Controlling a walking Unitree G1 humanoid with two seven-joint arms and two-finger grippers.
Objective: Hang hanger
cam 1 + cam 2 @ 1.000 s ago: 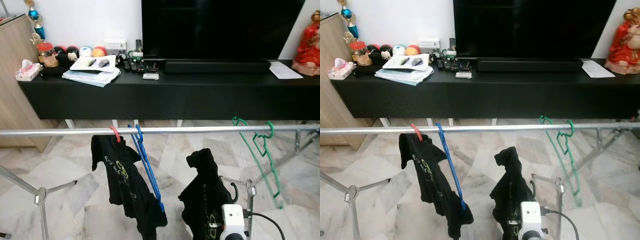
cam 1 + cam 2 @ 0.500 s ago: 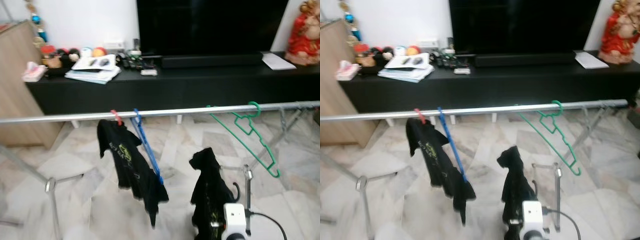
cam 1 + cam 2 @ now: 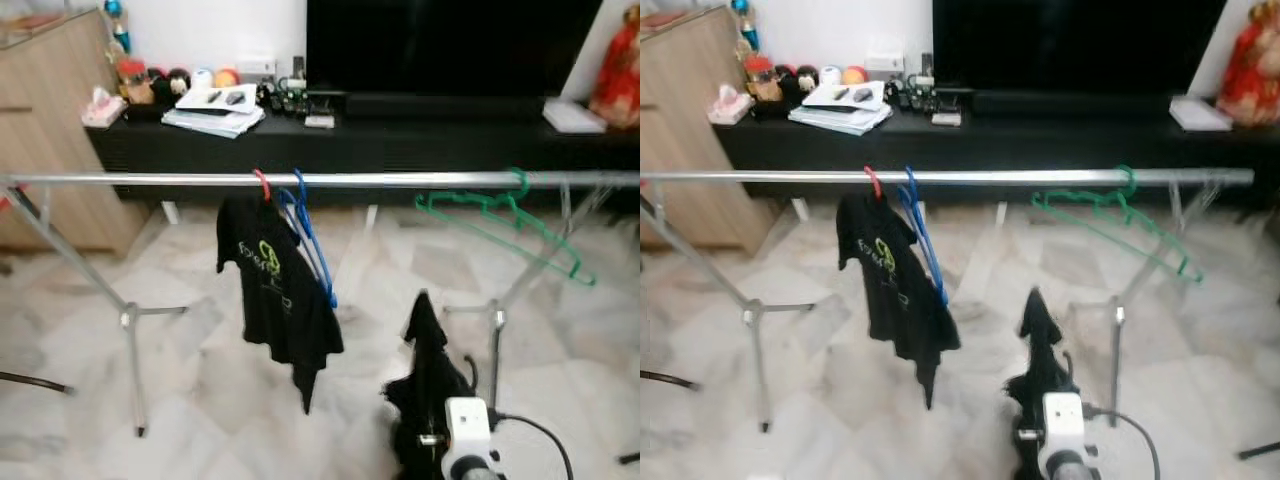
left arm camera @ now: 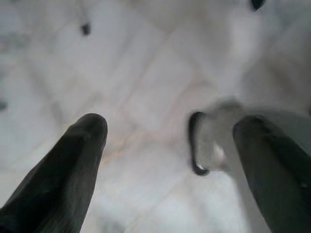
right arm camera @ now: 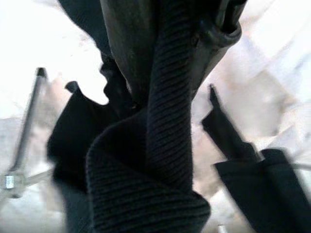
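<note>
My right gripper (image 5: 170,73) pinches the black garment (image 3: 430,380) well below the rail (image 3: 400,180), left gripper (image 4: 170,141) open, and cloth alone could slip or miss the rail.

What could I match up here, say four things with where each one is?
Things:
1. green hanger
2. printed shirt
3. tissue box
4. black garment on a black hanger

Places:
A. on the black cabinet, at its left end
B. hanging from the rail on a red hook
C. in the right gripper, below the rail
D. on the rail, towards its right end, bare

Pairs: 1-D, 2-B, 3-A, 4-C
</note>
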